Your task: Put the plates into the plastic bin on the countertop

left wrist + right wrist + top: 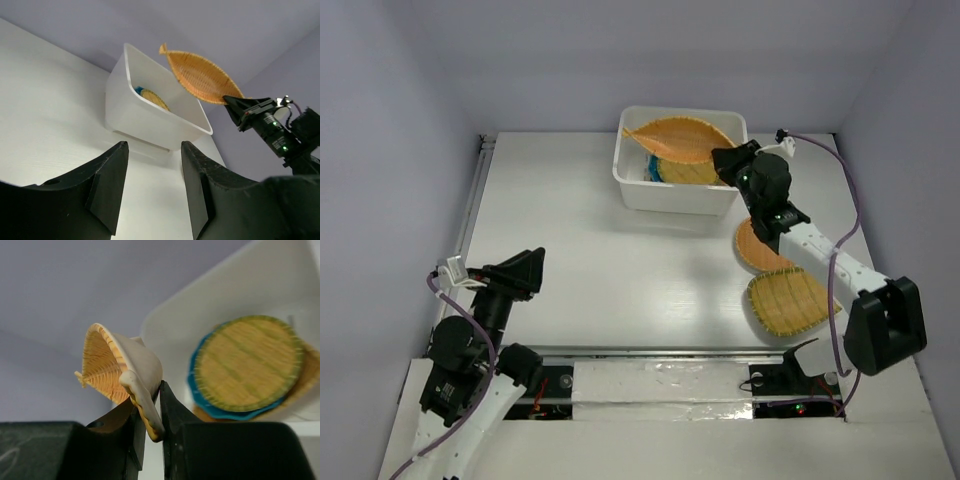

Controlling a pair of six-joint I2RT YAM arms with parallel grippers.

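Nearest to me, my left end effector [154,146] hangs high over the worktop [600,260] at the near left. Its fingers are apart with nothing between them, and it points toward the far side.

Farther out on the right, two plates lie on the worktop beside my right arm. These are an oblong woven plate [785,300] and, just beyond it and overlapping it, a round woven plate [755,250].

Beyond them, my right end effector [152,412] is clamped on the rim of the leaf-shaped woven plate [680,135], which I hold tilted in the air above the plastic bin [670,195] at the far middle of the worktop. Down in the bin lies the teal plate [200,395] with a small round woven plate [245,362] on top of it, and a woven edge shows underneath.

I judge this to be the placing step for the leaf-shaped plate. The next move calls for lowering it until it clears the bin's rim, levelling it over the stack, then parting my right fingers. After that, the two plates on the worktop remain to be fetched.
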